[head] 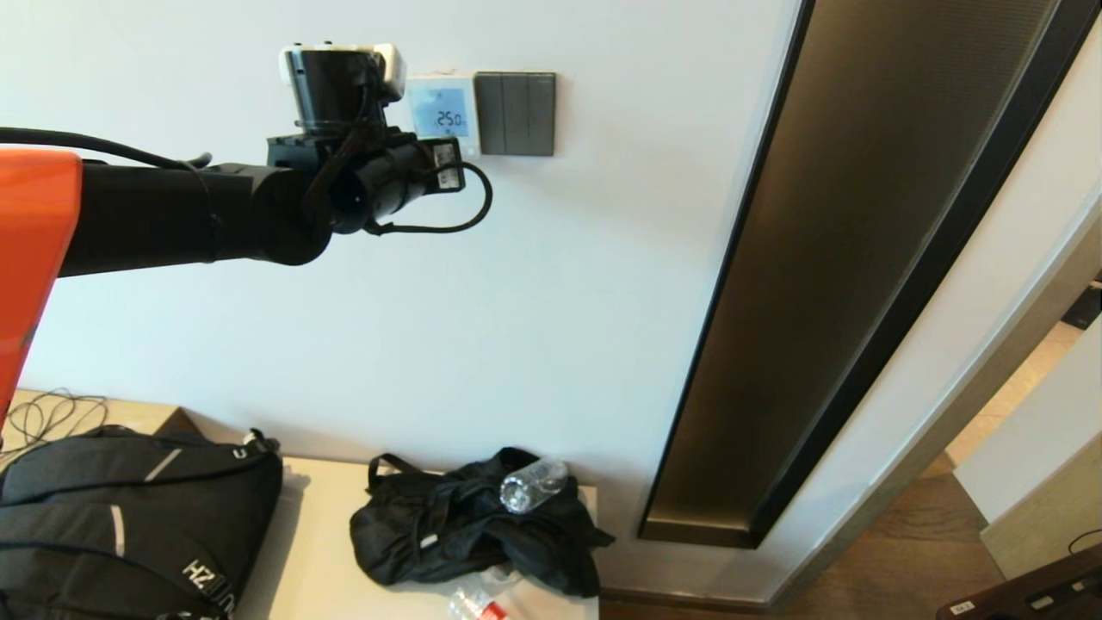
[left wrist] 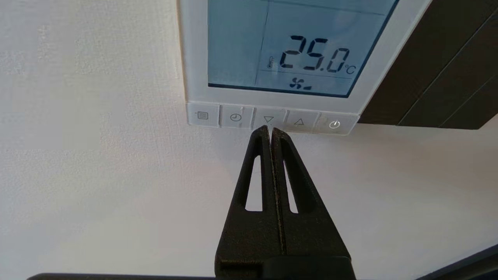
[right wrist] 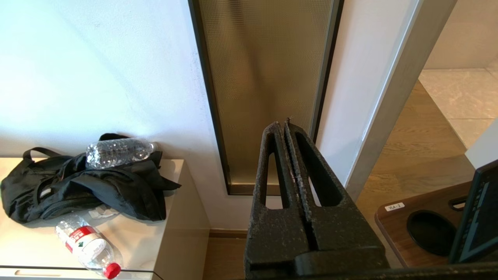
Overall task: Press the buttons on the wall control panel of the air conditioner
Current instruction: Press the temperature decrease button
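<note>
The white wall control panel (head: 439, 108) hangs high on the wall, its blue-lit screen (left wrist: 288, 46) reading 25.0 °C. A row of small white buttons (left wrist: 272, 119) runs along its bottom edge. My left gripper (left wrist: 270, 130) is shut, and its tips sit at the lower edge of the down-arrow button (left wrist: 268, 118); I cannot tell if they touch it. In the head view the left arm (head: 258, 207) reaches up to the panel and its wrist hides the fingertips. My right gripper (right wrist: 283, 125) is shut and empty, parked low, away from the panel.
A dark grey three-part switch plate (head: 515, 113) sits right of the panel. A tall bronze panel (head: 844, 258) is set in the wall further right. Below, a low cabinet (head: 318, 534) holds a black backpack (head: 120, 525), a black bag (head: 465, 525) and water bottles (head: 532, 485).
</note>
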